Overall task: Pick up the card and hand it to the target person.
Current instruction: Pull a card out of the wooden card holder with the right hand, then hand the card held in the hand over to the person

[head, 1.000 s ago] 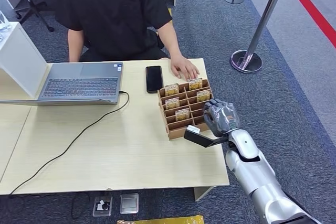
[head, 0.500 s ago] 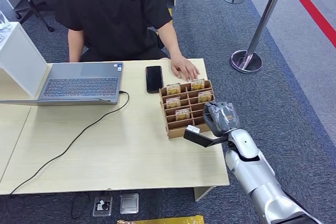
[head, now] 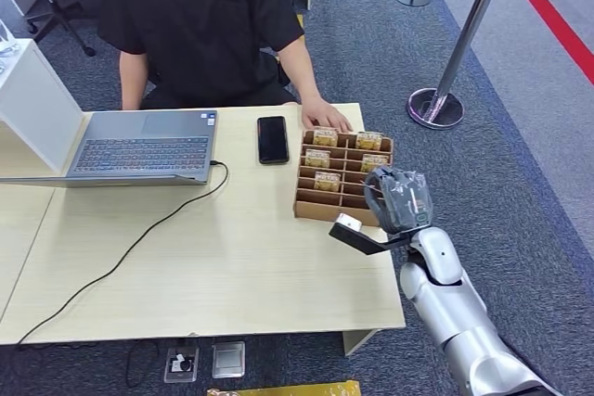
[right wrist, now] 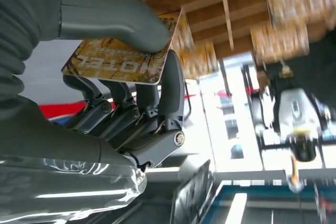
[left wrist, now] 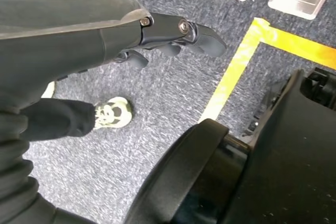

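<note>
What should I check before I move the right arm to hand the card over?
1. Card held: ok. The right hand pinches the card between thumb and fingers.
2. Card clear of the card holder: ok. In the head view the right hand sits at the holder's near right corner.
3. Person within reach: ok. The person's hand rests on the table just behind the holder.
4. Receiving hand offered: not ok. It lies flat, palm down.
5. Path: ok. The phone and laptop lie to the left of it.
6. Left hand: ok. It hangs empty above the floor.
</note>
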